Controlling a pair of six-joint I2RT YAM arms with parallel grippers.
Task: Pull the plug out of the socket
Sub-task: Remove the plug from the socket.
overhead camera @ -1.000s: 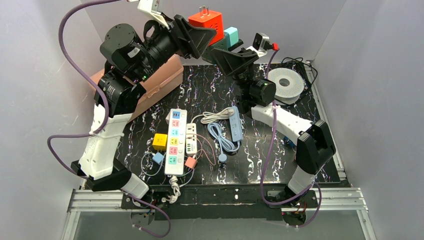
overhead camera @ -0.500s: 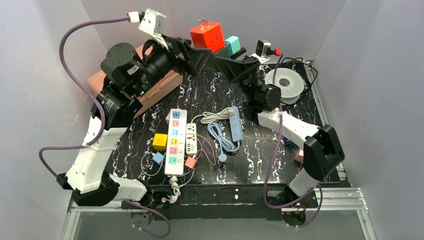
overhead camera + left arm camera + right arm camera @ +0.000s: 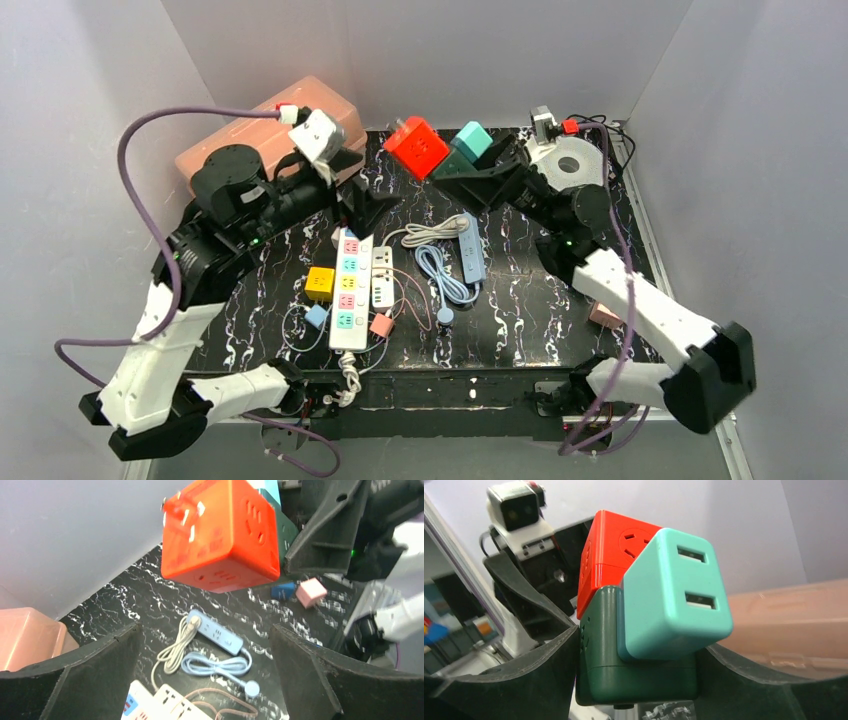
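Note:
A cluster of plug cubes hangs in the air at the back of the table: a red cube (image 3: pixel 417 147) with bare prongs, a teal cube (image 3: pixel 474 138) and a dark green cube (image 3: pixel 452 167), all joined together. My right gripper (image 3: pixel 466 172) is shut on the dark green cube (image 3: pixel 634 670), with the red cube (image 3: pixel 611 555) and the teal cube (image 3: pixel 674 595) above it. My left gripper (image 3: pixel 366 207) is open and empty, lower and to the left of the cluster. In the left wrist view the red cube (image 3: pixel 220 535) floats above my open gripper (image 3: pixel 205 680).
On the black mat lie a long white power strip (image 3: pixel 350 285), a shorter white strip (image 3: pixel 382 275), a blue power strip (image 3: pixel 472 245) with coiled cords, a yellow cube (image 3: pixel 320 283) and small plugs. A pink box (image 3: pixel 250 140) is at back left, a white spool (image 3: pixel 570 165) at back right.
Both arms have come down. My left gripper has drawn away from the red cube, down and to the left. My right gripper has lowered the cube cluster toward the table.

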